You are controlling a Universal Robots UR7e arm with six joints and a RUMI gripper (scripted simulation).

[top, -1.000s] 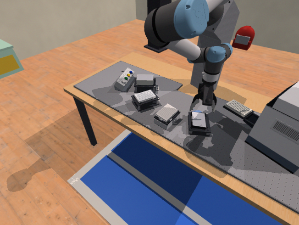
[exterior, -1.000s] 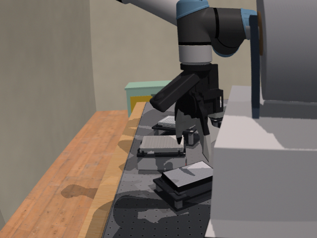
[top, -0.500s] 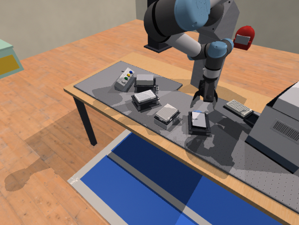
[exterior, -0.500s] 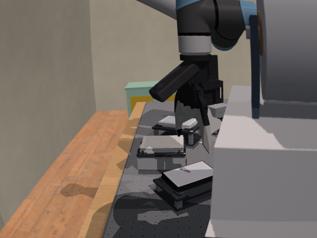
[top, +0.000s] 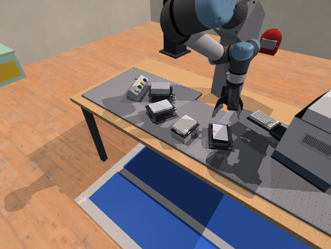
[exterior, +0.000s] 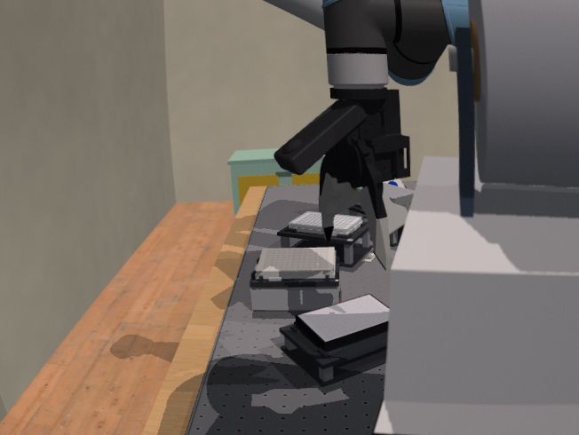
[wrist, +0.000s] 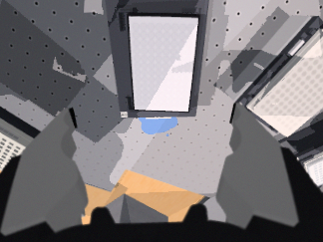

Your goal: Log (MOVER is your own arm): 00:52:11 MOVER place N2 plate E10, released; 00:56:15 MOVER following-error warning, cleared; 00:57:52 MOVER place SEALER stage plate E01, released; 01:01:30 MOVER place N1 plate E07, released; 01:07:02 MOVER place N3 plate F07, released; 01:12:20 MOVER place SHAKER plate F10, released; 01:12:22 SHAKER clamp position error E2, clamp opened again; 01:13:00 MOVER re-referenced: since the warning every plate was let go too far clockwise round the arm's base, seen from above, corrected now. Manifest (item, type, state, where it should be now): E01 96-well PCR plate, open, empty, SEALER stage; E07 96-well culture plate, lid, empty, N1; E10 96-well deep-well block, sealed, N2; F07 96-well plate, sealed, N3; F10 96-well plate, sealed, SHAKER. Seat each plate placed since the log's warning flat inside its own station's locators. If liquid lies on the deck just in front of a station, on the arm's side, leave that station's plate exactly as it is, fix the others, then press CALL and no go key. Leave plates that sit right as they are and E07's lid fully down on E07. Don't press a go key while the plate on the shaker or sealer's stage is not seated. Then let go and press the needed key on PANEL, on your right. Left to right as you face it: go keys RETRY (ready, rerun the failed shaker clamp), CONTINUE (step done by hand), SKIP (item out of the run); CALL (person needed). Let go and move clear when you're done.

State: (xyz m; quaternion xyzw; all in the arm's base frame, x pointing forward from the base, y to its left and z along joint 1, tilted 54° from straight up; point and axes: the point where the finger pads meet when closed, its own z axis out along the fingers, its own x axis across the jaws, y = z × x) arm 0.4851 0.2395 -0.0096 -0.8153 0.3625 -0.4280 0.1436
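Observation:
My gripper [top: 227,111] hangs open and empty above the deck, on the arm's side of a black nest that holds a sealed plate [top: 220,132]. The wrist view shows this plate [wrist: 161,61] straight ahead between my fingers. A small blue puddle [wrist: 157,124] lies on the deck right at the plate's near end; it also shows in the top view [top: 219,123]. To its left a sealed plate [top: 184,124] [exterior: 296,261] sits skewed on the light grey shaker. An open well plate [top: 264,119] lies on the sealer's stage. The key panel [top: 138,88] stands at the far left.
Two more nests with plates stand beside the panel: a grey-topped one [top: 160,87] and a well plate [top: 160,106]. The big grey sealer [top: 307,142] fills the right end of the deck and blocks much of the exterior view [exterior: 481,299].

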